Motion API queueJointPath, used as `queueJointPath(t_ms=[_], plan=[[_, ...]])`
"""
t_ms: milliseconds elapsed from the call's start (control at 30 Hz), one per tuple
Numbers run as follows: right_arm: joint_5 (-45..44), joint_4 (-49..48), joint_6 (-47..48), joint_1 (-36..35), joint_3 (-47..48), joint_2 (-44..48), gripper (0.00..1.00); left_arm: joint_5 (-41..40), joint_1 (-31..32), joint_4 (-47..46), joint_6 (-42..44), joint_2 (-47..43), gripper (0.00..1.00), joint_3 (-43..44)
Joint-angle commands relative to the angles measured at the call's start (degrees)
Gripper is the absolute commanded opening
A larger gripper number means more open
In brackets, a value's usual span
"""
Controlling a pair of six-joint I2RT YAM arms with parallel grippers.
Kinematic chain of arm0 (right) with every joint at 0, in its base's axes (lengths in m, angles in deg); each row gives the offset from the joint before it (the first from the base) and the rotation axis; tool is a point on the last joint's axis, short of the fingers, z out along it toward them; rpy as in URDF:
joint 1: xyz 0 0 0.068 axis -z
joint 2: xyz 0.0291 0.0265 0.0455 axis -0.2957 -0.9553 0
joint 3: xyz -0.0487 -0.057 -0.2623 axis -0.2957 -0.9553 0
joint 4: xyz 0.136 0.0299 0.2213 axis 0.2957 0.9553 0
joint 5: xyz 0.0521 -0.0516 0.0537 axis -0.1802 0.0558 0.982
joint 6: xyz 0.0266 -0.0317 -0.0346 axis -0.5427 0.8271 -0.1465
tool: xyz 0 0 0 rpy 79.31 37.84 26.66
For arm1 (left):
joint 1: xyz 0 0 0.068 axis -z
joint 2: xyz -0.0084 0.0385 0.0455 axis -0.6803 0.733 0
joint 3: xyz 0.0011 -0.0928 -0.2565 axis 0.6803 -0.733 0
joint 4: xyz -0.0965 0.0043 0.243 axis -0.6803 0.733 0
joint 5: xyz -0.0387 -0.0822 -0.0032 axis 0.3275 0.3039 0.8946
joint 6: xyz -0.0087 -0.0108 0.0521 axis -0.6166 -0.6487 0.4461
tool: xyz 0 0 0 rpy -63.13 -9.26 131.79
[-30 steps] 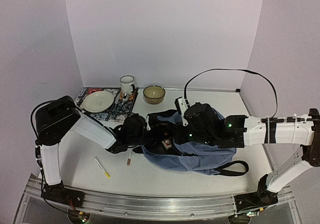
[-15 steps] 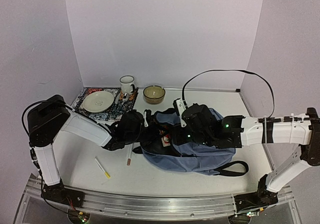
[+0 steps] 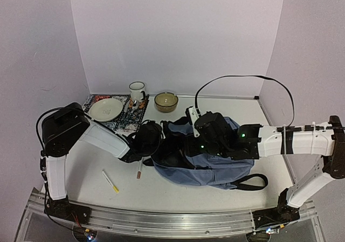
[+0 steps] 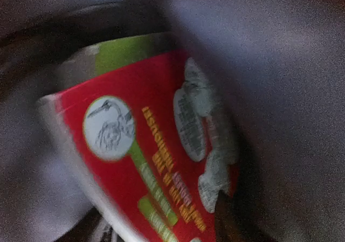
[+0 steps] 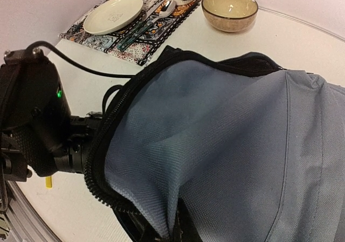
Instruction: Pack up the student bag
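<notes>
**A:** How is the left arm set?

**B:** The left arm (image 3: 99, 138) rises from its base, folds at the elbow and reaches low to the right across the table (image 3: 178, 194). The left gripper (image 3: 152, 140) is buried in the open mouth of the student bag (image 3: 215, 166). Its fingers are hidden in there, so I cannot tell whether they are apart or together.

**A:** And the right one?

**B:** The right arm (image 3: 294, 141) stretches leftward over the bag, with its wrist bent down near the mouth. The right gripper (image 3: 205, 137) is closed, pinching the grey-blue top flap and holding it raised, so the zipper edge arches.

**A:** Where does the bag lie?

**B:** It lies flat mid-table between the two arms, mouth toward the left arm, with a black strap looping out at the near right.

**A:** Anything inside?

**B:** The left wrist view shows a red packet (image 4: 151, 161) with green and yellow print, tilted, with dark grey fabric around it.

**A:** Other vessels?

**B:** At the back left a plate (image 3: 105, 109) lies on a patterned placemat (image 3: 121, 125), with a spoon (image 5: 163, 8) beside it. A mug (image 3: 137, 91) stands at the mat's far corner, and a tan bowl (image 3: 166, 101) sits just to its right.
</notes>
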Motion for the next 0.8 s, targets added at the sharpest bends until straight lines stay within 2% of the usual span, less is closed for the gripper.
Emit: queueJointPath(t_ms=[0, 167, 333, 567, 767], plan=[[-1.00, -0.43, 0.31, -0.43, 2.49, 0.22, 0.00, -5.55, 0.10, 1.26, 4.96, -6.17, 0.69, -3.41], [-0.91, -0.03, 0.23, -0.45, 2.54, 0.21, 0.00, -10.35, 0.18, 5.70, 8.99, -8.83, 0.79, -4.31], [-0.15, 0.36, 0.34, -0.44, 2.88, -0.36, 0.04, -11.13, 0.30, 7.30, 9.26, -12.71, 0.80, -7.80], [4.41, 1.71, -0.37, -0.40, 4.43, -5.65, 0.11, -13.72, 0.91, 10.14, 9.82, -28.68, 0.79, -18.26], [9.13, 2.68, -0.91, -0.39, 6.30, -10.20, 0.19, -16.65, 2.09, 19.75, 9.47, -39.83, 0.79, -23.94]])
